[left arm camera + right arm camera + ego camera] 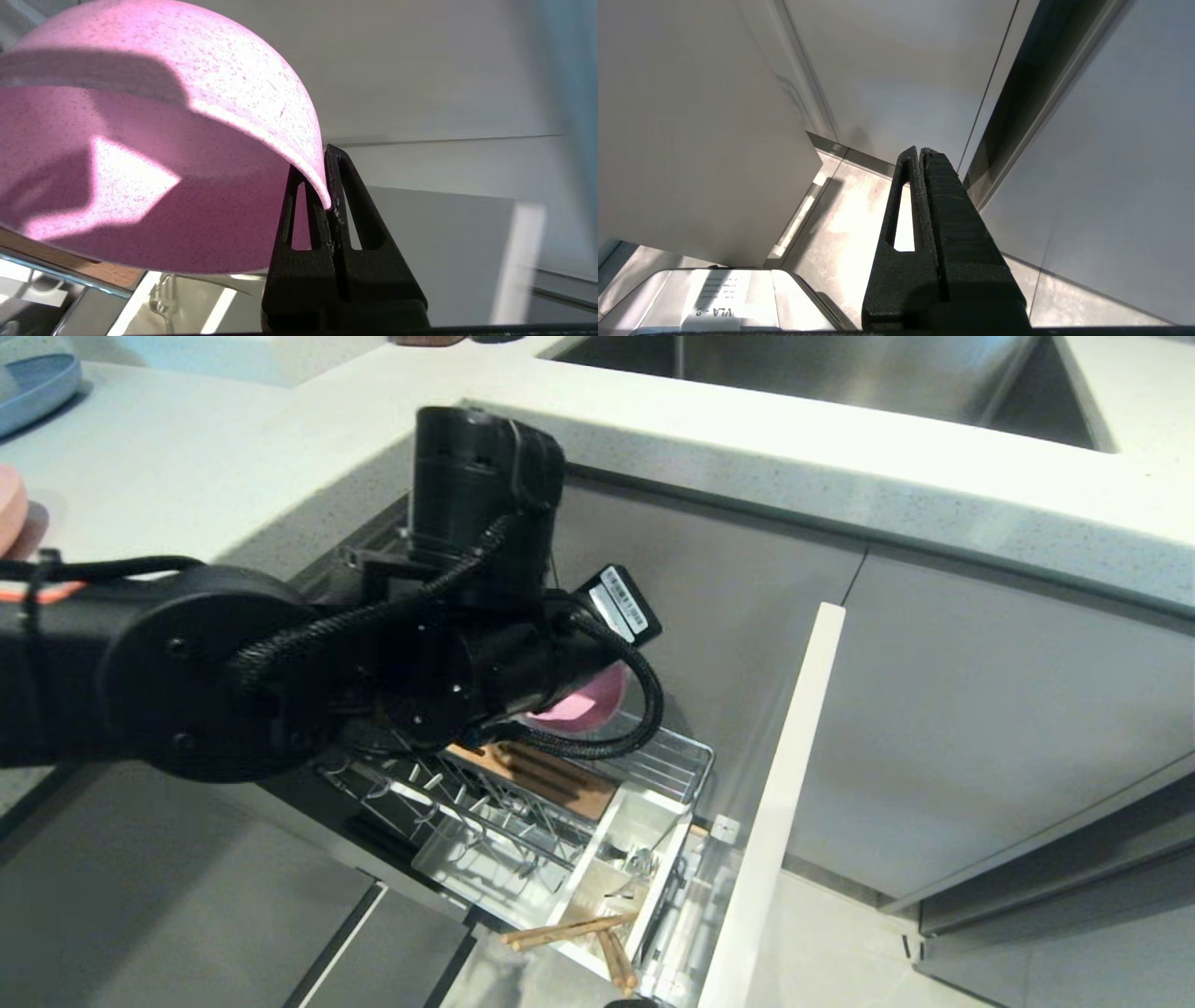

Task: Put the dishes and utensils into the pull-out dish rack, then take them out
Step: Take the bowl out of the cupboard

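At the far left of the head view a pale blue round plate (33, 387) lies on the speckled white stone counter (215, 467), and below it the curved edge of a flat matte pink plate (11, 509) peeps in at the frame's border. The matte black left arm, wrapped in a braided cable, reaches across from the left over the pull-out chrome wire dish rack (672, 761), and its left gripper (329, 186) is pinched tight on the thin rim of the deep round speckled pink bowl (154, 140), one finger inside the rim and one outside. The bowl hangs tilted above the rack's slotted tan wooden board (546, 779), only a pink sliver of it (583, 705) showing past the wrist from above. Right of the board sits the white plastic utensil caddy (621, 859), with a slim silver metal fork (639, 868) standing in it and thin light wooden chopsticks (569, 931) lying across its near corner. Further right stands the open white drawer front (780, 803) against smooth grey cabinet doors (1008, 709). The right gripper (920, 154) is parked low beside the cabinets, its ridged black fingers pressed together on nothing.
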{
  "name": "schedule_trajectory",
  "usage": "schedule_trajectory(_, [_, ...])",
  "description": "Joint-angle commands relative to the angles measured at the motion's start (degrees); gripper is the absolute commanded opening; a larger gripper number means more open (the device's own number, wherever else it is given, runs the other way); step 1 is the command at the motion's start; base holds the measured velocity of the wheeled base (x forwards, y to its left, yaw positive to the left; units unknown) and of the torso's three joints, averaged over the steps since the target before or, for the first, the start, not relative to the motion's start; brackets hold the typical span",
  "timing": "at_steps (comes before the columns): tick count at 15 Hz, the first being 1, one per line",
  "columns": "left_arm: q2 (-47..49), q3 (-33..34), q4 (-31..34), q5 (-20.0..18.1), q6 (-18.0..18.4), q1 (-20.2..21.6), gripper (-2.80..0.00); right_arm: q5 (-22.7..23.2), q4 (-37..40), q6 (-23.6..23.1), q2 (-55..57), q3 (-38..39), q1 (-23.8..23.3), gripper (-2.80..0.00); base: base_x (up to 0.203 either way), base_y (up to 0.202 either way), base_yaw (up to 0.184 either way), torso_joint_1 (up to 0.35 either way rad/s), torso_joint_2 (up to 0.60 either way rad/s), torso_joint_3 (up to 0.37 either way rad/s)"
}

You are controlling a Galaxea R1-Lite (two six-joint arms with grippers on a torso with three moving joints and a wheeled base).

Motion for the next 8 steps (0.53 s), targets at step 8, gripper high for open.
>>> schedule_trajectory(8, [-15.3, -2.8, -9.9, 14.8, 24.1, -5.6, -2.80, 0.0, -0.1, 0.0, 0.0, 0.1, 0.0, -2.80, 0.000, 0.000, 0.000, 0.000, 0.00, 0.000])
